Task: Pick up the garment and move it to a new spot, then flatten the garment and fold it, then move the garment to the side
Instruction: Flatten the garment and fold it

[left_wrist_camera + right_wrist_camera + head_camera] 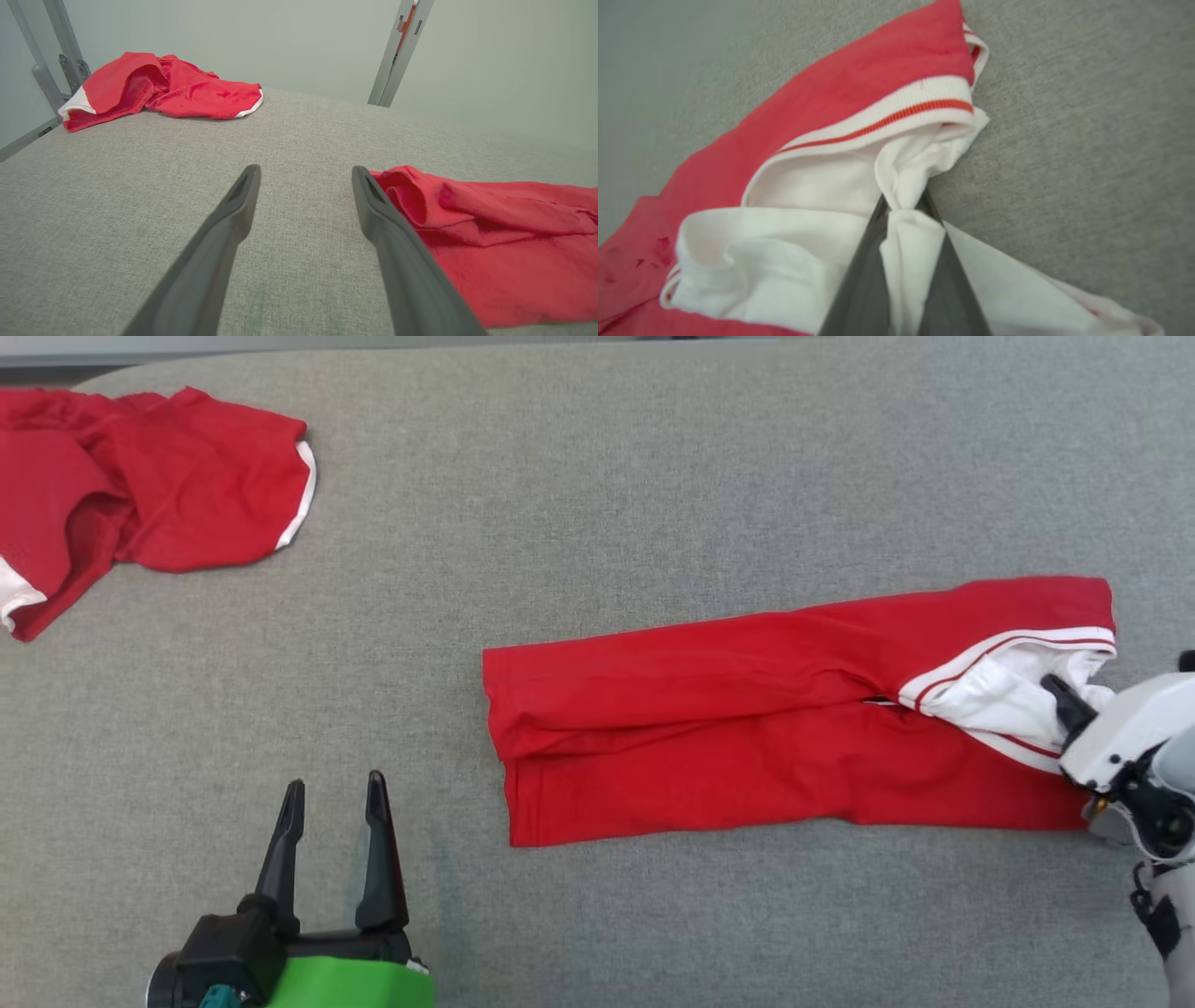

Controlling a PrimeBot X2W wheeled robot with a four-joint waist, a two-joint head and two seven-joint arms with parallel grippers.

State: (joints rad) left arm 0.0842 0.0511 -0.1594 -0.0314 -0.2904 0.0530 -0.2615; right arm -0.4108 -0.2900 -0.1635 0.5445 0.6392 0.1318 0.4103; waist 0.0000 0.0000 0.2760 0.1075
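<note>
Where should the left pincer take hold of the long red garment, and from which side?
Probably the red garment by its free hem end, approached from the robot's left: that edge faces the open left pincer, opposite the white collar pinched by the right pincer.

Reading as a robotics lab or test bay. A grey fabric-covered table (pixel 597 476) is taking up the work area. Bare aluminium frame posts (pixel 402 51) with bolted brackets (pixel 70 70) are standing at its far edge, and plain pale panels (pixel 303 37) are closing in behind. The robot's left gripper (pixel 335 781) is hovering over the cloth near a red garment (pixel 747 728).
</note>
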